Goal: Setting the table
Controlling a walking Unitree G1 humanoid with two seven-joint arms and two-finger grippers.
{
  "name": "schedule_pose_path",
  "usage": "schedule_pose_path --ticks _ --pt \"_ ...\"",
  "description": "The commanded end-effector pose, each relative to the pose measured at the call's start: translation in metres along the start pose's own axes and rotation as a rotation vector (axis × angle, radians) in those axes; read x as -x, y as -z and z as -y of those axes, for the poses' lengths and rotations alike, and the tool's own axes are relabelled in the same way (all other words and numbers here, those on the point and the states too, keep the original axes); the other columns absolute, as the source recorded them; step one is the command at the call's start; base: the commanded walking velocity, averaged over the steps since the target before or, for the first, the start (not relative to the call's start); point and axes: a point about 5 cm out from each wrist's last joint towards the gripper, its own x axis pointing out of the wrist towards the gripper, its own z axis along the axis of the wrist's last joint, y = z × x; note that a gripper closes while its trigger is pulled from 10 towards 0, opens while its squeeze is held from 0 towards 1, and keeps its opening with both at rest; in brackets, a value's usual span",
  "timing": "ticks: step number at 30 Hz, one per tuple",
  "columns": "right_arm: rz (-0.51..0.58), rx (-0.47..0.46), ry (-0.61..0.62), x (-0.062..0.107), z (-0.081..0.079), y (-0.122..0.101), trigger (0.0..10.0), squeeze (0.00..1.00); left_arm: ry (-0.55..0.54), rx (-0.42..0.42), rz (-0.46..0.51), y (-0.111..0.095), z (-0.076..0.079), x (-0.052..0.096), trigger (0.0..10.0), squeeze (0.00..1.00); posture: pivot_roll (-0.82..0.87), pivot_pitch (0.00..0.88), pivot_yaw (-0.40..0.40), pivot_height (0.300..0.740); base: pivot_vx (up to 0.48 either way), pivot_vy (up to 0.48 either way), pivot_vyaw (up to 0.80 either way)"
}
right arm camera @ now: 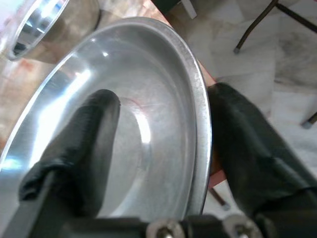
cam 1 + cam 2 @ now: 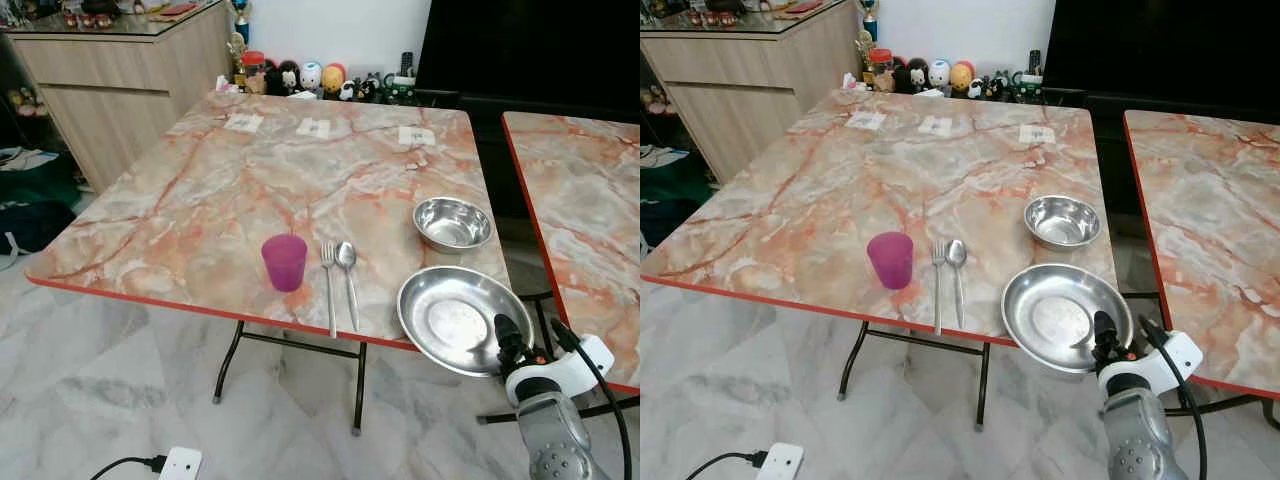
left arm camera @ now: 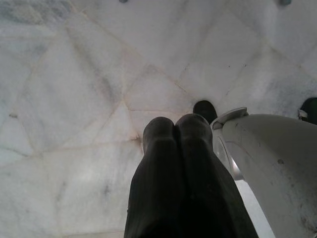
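In the left eye view a marble-patterned bench [image 2: 200, 190] with a red edge carries a purple plastic cup [image 2: 285, 261] near its near edge, with a fork [image 2: 329, 285] and a spoon [image 2: 348, 275] lying side by side just to the right of it, handles pointing toward the near edge. Farther right a small steel bowl [image 2: 452, 222] sits on the bench, and nearer than it a wide steel plate [image 2: 460, 318] rests at the near right corner, its rim reaching over the edge. The right hand [image 2: 512, 345] is at that plate's near right rim. Three small white cards [image 2: 313, 127] lie in a row toward the far side, and a second bench [image 2: 585, 200] of the same pattern stands to the right. A wooden cabinet [image 2: 120, 90] stands at the far left and a row of small figurines [image 2: 310, 78] lines the far wall. The right eye view shows the same layout. In the left wrist view the left hand [image 3: 176, 131] hangs over the pale tiled floor [image 3: 74, 89] with its two black fingers pressed together. In the right wrist view the right hand's fingers [image 1: 94, 129] stand open around the steel plate's rim, one finger inside the dish and the other outside and below it.
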Motion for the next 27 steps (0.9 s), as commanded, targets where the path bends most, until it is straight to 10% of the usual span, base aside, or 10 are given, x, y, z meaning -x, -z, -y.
schedule_pose_path --ticks 1,27 --pt "-0.02 0.02 -0.001 -0.0024 -0.0004 0.002 0.0 0.0 -0.005 -0.005 -0.014 0.0017 -0.0009 0.0002 10.0 0.0 0.08 0.0 -0.011 0.74 0.0 0.0 0.0" --pt "-0.058 0.044 0.07 -0.0025 0.0092 0.0076 0.0 0.0 0.011 0.003 -0.016 0.0013 0.0 0.0 10.0 0.0 0.07 0.0 -0.012 0.74 0.0 0.0 0.0"
